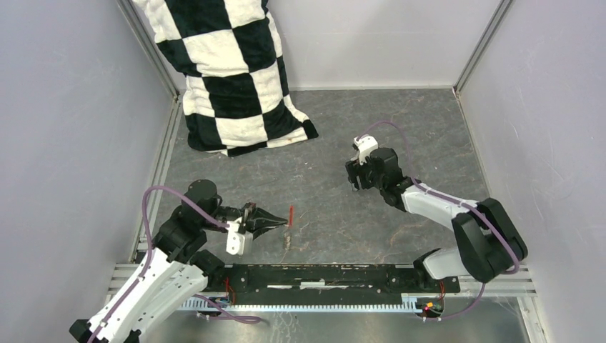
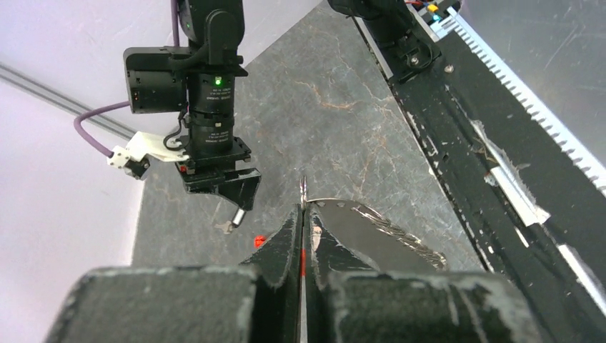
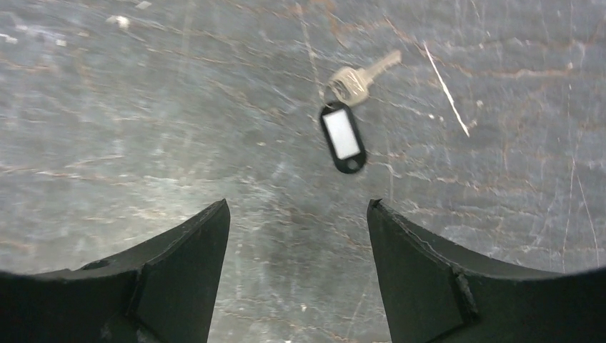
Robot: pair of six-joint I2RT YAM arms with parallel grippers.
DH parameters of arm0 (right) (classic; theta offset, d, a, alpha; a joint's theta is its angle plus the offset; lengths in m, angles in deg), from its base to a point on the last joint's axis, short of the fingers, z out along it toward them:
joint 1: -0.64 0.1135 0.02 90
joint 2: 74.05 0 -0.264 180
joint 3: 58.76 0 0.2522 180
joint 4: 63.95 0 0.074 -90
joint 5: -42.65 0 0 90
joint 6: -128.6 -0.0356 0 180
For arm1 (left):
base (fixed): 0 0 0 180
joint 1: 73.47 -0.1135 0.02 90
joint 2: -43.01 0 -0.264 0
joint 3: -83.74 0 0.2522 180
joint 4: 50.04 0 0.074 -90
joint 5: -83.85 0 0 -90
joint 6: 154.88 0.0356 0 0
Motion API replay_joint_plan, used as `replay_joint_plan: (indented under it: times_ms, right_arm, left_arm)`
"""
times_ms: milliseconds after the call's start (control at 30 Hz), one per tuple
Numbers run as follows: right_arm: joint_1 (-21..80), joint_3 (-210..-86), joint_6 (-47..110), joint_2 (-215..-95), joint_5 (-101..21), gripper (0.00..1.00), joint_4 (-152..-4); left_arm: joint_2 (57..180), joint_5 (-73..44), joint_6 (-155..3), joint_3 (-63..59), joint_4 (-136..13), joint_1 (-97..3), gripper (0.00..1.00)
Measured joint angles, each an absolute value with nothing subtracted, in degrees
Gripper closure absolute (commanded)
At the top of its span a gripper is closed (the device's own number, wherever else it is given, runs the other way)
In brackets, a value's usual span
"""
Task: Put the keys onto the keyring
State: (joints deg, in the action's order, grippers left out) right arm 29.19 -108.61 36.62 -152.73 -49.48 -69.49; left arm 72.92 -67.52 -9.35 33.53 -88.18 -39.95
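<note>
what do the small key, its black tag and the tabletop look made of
Small pale key: metal, going by its dull silvery sheen. Black oval tag: glossy plastic frame round a white insert, perhaps paper. Grey veined tabletop: matte, scratched, stone-patterned; real stone or printed mat, cannot tell.

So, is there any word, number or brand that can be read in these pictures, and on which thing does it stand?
No text can be read anywhere.
The white label on the black tag is blank.
The key joined to it may bear a stamp, but it is too blurred to tell.
</note>
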Motion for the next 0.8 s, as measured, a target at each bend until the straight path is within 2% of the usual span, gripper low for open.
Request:
replay_joint_plan:
  times_ms: [333, 500, 800]
  right_arm:
    - [22.1, -107.6, 37.4, -159.7, -48.7, 0.29, -64.4]
    - [17.7, -107.3, 36.7, -163.2, -45.1, 0.29, -61.4]
    - [17.3, -107.5, 36.1, -167.5, -40.2, 0.33, -55.3]
  left_arm:
    - [78.9, -65.7, -21.5, 33.5, -83.7, -40.0, 0.98]
    - [78.8, -64.6, -24.0, 33.0, -83.5, -40.0, 0.98]
    - [78.0, -63.3, -24.2, 32.0, -84.4, -40.0, 0.98]
